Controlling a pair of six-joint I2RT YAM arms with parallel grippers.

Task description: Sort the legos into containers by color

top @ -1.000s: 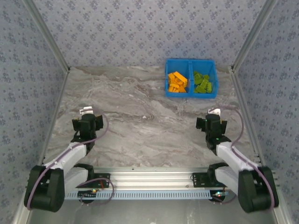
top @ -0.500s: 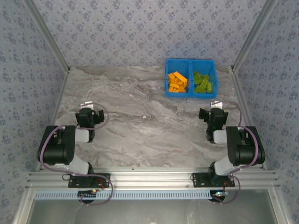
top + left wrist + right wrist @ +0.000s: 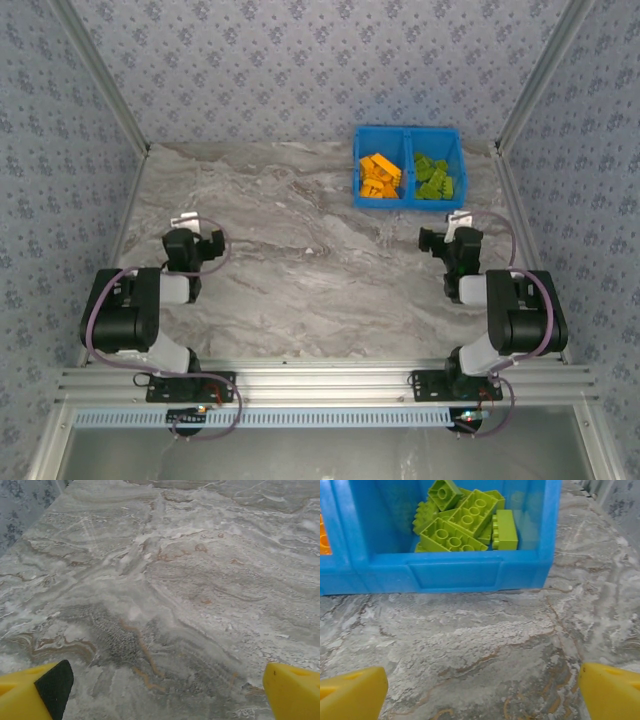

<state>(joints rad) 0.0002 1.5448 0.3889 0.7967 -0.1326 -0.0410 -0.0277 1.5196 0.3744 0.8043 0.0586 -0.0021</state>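
Note:
The blue bin (image 3: 408,203) stands at the table's far right. Orange legos (image 3: 380,175) lie in its left compartment and olive-green legos (image 3: 434,178) in its right one. My left gripper (image 3: 192,245) rests low over bare marble at the left; in the left wrist view it (image 3: 162,695) is open, with nothing between its yellow fingertips (image 3: 30,695). My right gripper (image 3: 452,240) sits just in front of the bin. It (image 3: 481,695) is open and empty, facing the bin's front wall (image 3: 455,572) and the green legos (image 3: 465,522) behind it.
Patterned walls with metal corner posts (image 3: 520,90) close in the marble table (image 3: 300,250) on three sides. An aluminium rail (image 3: 320,385) carries both arm bases at the near edge. Both arms are folded back over their bases.
Both arms have folded from a stretched pose into a compact one with elbows raised. The grippers have shifted slightly farther up the table. The legos and bin have not moved.

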